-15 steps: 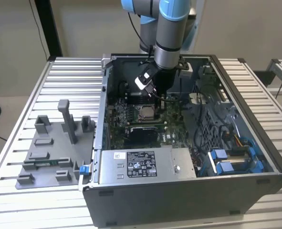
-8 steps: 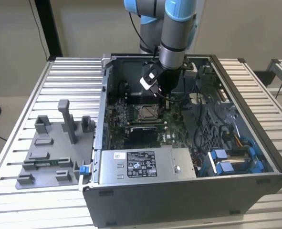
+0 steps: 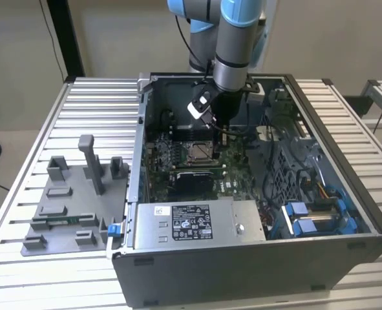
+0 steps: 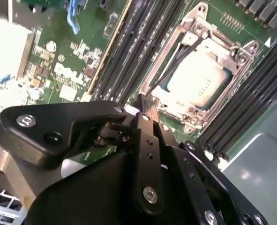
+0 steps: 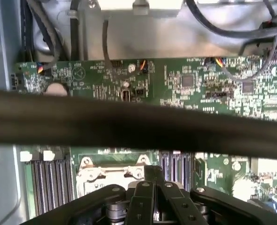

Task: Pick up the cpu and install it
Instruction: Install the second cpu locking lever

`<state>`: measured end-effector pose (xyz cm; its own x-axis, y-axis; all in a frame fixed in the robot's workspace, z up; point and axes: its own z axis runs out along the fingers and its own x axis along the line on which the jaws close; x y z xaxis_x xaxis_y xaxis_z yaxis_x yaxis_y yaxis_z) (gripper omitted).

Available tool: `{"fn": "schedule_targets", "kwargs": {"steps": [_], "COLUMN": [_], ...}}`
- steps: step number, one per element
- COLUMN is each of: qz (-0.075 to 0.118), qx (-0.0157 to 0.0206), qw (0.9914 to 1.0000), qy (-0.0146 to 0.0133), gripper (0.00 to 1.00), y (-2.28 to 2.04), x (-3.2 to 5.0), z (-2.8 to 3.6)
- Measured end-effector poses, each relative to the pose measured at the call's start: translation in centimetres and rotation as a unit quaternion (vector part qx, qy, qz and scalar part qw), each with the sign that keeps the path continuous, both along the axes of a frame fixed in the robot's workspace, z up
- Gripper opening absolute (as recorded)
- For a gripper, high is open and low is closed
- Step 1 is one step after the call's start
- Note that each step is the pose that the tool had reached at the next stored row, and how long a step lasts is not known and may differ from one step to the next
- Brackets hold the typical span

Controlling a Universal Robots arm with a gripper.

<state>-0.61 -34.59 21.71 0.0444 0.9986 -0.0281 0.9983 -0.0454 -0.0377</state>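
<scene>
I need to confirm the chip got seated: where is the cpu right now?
The cpu lies in the metal-framed socket on the motherboard, memory slots flanking it, in the second wrist view; the gripper is above it.

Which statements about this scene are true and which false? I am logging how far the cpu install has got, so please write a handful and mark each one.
1. The cpu lies inside the metal-framed socket on the motherboard. True.
2. The gripper is carrying the cpu. False: its fingertips are together with nothing between them, and it hangs over the board beside the socket.
3. A grey fixture tray lies on the table, to the exterior view's left of the computer case. True.
4. The computer case is closed up. False: its side is open and the arm reaches down into it.
</scene>
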Motion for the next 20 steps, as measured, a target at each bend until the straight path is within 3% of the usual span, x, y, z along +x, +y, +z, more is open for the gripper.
{"fn": "schedule_targets", "kwargs": {"steps": [10, 15, 20], "qz": [0.000, 0.000, 0.000], "qx": [-0.0001, -0.0001, -0.0002], "qw": [1.00000, 1.00000, 1.00000], "qy": [0.0000, 0.0000, 0.0000], "gripper": [0.00, 0.00, 0.00], "y": [0.00, 0.00, -0.06], "x": [-0.92, -1.35, -1.56], "z": [0.17, 0.59, 1.45]}}
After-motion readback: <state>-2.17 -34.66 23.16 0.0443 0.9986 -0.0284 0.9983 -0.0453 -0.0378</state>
